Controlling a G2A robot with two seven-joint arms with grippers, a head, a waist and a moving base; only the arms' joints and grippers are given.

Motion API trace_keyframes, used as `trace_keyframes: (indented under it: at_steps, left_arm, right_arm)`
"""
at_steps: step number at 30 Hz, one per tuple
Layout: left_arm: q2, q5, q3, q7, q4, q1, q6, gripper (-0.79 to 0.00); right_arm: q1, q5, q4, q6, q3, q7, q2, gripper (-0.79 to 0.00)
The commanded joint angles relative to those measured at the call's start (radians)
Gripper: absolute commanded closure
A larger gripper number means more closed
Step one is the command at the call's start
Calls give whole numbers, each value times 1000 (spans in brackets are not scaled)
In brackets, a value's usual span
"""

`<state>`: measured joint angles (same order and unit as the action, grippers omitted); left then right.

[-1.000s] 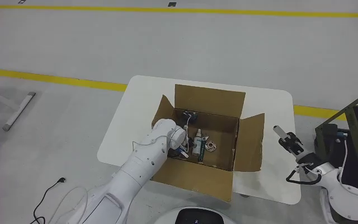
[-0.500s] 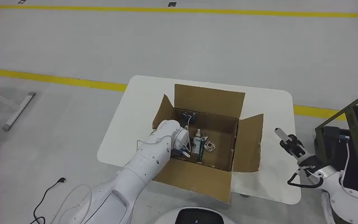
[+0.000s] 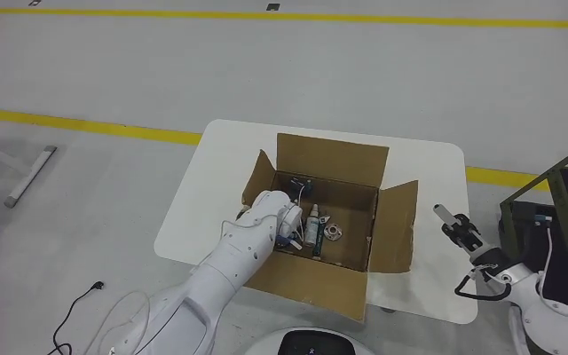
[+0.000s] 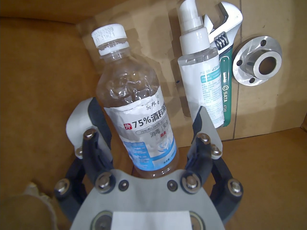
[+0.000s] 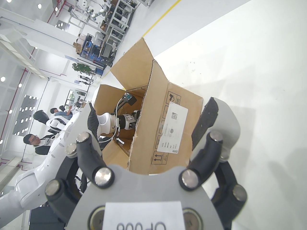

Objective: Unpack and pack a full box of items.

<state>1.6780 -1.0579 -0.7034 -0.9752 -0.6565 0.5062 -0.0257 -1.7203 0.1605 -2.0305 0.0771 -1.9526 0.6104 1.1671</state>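
L gripper (image 4: pixel 147 108) inside box (image 3: pixel 333 160), fingers spread wide either side of alcohol bottle (image 4: pixel 134 92), not clamped. Bottle lies on box floor, next to spray bottle (image 4: pixel 201 72), wrench (image 4: pixel 226 48), metal flange (image 4: pixel 257 60). R gripper (image 5: pixel 152 110) wide open, empty, over table (image 3: pixel 222 177) beside box.

Tally time: four items, one cardboard box (image 3: pixel 306 282), one white table (image 3: pixel 231 177).
Inside the box, left wrist view, two bottles: one clear screw-cap bottle (image 4: pixel 134 101) centre frame, one spray bottle (image 4: pixel 201 72) right of it. Then one adjustable wrench (image 4: pixel 225 84) and one metal flange (image 4: pixel 254 60), both upper right.
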Motion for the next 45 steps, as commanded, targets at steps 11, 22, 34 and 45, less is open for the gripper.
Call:
trace_keyframes:
  at_steps: [11,22,34,45]
  left_arm:
    - [12,-11,-5,6,28,-7,7,-566]
    - [26,-25,-1,10,58,-12,9,-453]
    - [40,-44,5,7,77,-16,27,-637]
    - [50,-75,12,11,91,-17,32,-468]
  right_arm:
    - [2,7,4,-3,8,-5,-5,-785]
    - [3,4,2,-2,13,0,-10,-785]
    - [3,12,-3,15,26,28,-17,-785]
    - [1,11,-2,19,33,23,-21,-785]
